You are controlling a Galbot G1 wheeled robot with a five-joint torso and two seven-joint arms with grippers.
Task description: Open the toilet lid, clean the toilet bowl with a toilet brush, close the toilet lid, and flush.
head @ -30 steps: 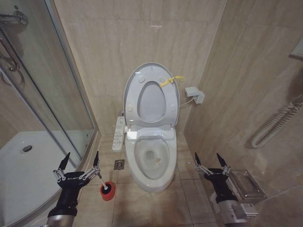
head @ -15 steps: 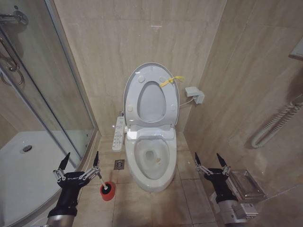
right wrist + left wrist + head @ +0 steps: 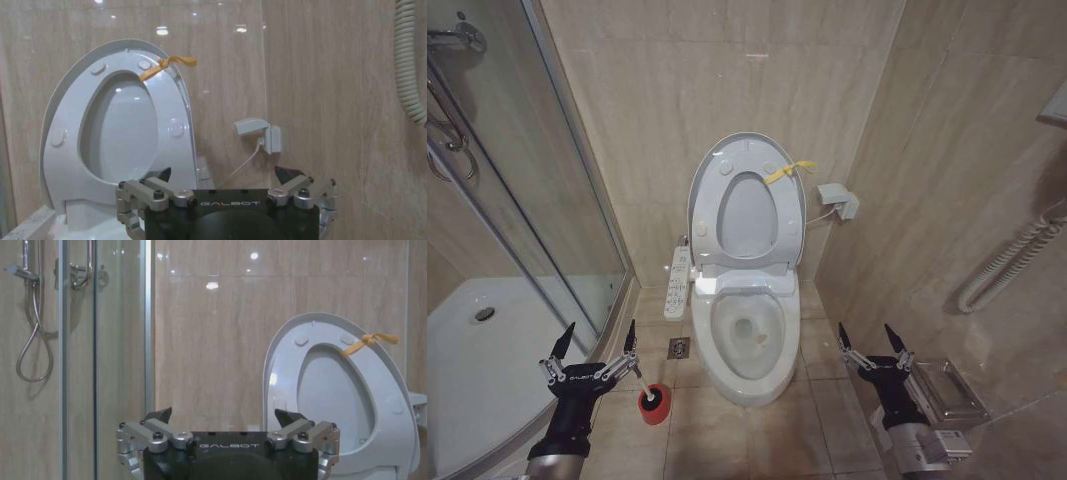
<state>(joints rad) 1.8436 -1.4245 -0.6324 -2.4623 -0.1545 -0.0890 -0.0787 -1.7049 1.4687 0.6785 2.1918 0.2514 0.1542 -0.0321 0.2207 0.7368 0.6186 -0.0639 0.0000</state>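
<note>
Head view: a tiled bathroom, with a glass shower (image 3: 517, 250) taking up the left of the frame. At centre stands the toilet; its lid (image 3: 702, 180) and seat (image 3: 747, 215) are both raised against the back wall, a yellow strap (image 3: 789, 170) at the lid's top edge, so the bowl (image 3: 747, 340) lies exposed, ready for scrubbing. A control panel (image 3: 677, 283) hangs just left of the bowl. At lower left, the left gripper (image 3: 597, 338) hovers with jaws spread and empty, close above the brush (image 3: 653, 402) in its red cup on the floor, likely placed to grasp it. At lower right, the right gripper (image 3: 869, 337) waits, also spread and empty.
</note>
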